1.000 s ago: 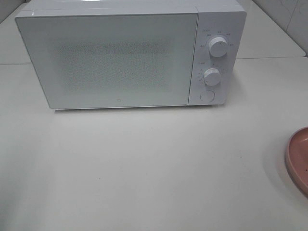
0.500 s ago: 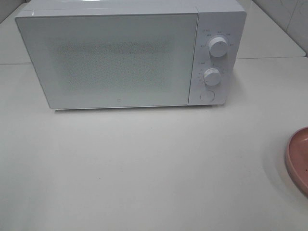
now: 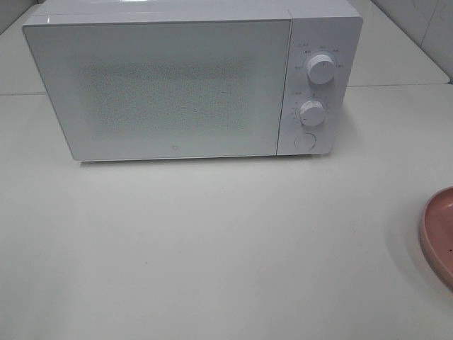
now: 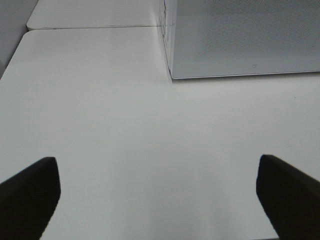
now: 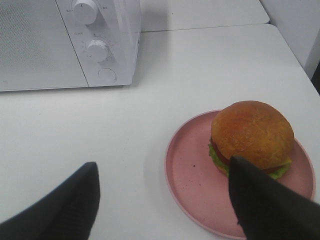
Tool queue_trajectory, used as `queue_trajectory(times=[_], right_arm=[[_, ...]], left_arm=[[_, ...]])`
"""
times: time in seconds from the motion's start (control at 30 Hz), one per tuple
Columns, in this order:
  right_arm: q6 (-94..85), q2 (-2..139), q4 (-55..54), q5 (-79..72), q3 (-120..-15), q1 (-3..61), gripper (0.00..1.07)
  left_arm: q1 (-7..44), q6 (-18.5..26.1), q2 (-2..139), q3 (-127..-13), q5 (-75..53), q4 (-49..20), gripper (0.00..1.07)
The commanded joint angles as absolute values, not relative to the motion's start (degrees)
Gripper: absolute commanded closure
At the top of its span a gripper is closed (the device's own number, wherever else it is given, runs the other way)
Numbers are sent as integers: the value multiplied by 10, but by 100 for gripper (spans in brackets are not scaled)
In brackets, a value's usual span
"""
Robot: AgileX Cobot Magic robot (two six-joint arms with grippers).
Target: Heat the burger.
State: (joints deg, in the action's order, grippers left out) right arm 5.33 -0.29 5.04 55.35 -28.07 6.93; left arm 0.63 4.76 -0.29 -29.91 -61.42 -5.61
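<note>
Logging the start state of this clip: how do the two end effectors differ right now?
The left end effector hangs over bare white table near the microwave door's corner; the right end effector hangs by the pink plate carrying the burger. The left's jaws look spread wider than the right's. Both are open, hold nothing, and have dark fingers.

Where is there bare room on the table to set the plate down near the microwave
The widest bare patch is the table in front of the microwave door, running left from the pink plate. Another strip lies right of the microwave's knobs. The right edge is crowded: the burger sits on the plate there.
</note>
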Motion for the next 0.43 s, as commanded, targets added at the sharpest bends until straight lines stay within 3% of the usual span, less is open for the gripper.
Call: queue_trajectory(times=[0.03,0.43], right_arm=[[47,-19,54,552,-281,66,38],[47,-19,54,552,-281,66,38]], left_arm=[[7,46,-17,-296,-614,-57,4],[7,46,-17,-296,-614,-57,4]])
